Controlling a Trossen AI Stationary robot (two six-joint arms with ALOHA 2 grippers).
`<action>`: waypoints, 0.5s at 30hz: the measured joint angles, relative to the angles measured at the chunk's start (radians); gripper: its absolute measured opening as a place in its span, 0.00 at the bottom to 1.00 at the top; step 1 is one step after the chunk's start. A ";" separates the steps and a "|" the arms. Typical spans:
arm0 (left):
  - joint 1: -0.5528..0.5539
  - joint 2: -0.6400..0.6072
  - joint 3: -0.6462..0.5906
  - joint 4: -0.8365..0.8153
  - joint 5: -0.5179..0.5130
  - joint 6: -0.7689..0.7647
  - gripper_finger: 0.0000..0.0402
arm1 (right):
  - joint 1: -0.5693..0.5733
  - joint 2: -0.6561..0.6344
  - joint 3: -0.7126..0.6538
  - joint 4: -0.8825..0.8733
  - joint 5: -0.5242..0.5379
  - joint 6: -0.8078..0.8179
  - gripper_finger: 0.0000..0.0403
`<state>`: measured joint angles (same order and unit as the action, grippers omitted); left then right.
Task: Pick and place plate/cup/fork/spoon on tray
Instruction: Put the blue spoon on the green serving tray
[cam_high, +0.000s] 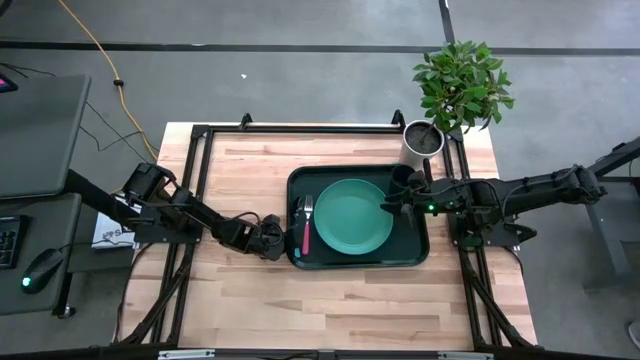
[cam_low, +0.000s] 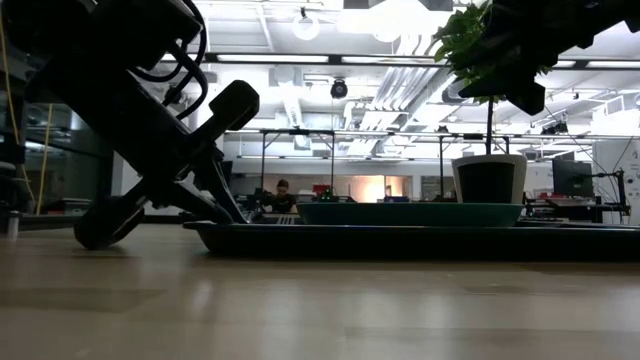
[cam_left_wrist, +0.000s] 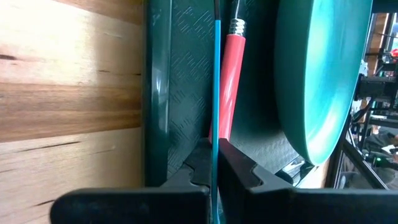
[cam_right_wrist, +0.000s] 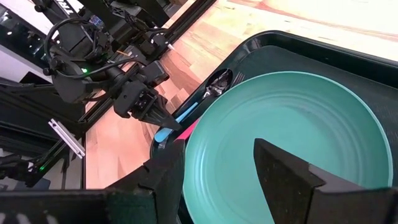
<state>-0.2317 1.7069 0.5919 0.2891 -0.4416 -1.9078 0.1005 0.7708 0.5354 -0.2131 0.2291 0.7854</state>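
The large dark green rectangular tray (cam_high: 358, 259) is the landmark. The thin light teal-handled spoon (cam_left_wrist: 216, 93) lies just inside its left rim, long axis parallel to that rim, beside the pink-handled fork (cam_high: 306, 236) and the round teal-green plate (cam_high: 352, 217). The left gripper (cam_high: 281, 244), stretched low over the wooden bench (cam_high: 250, 300), reaches over that rim, closed on the spoon's handle. The right gripper (cam_right_wrist: 217, 162), jaws apart and empty, hovers at the plate's right edge, farther from the spoon.
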 joint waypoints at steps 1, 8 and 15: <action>0.000 0.000 0.000 0.000 0.000 0.000 0.00 | 0.000 0.000 0.000 0.000 0.000 0.000 0.46; 0.000 0.000 0.000 0.000 0.000 0.000 0.00 | 0.000 0.000 0.000 0.000 0.000 0.000 0.46; 0.000 0.000 0.000 0.000 -0.001 0.000 0.03 | 0.000 0.000 0.000 0.000 0.000 0.000 0.46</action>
<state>-0.2317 1.7067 0.5919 0.2893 -0.4423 -1.9078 0.1008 0.7712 0.5355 -0.2131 0.2291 0.7853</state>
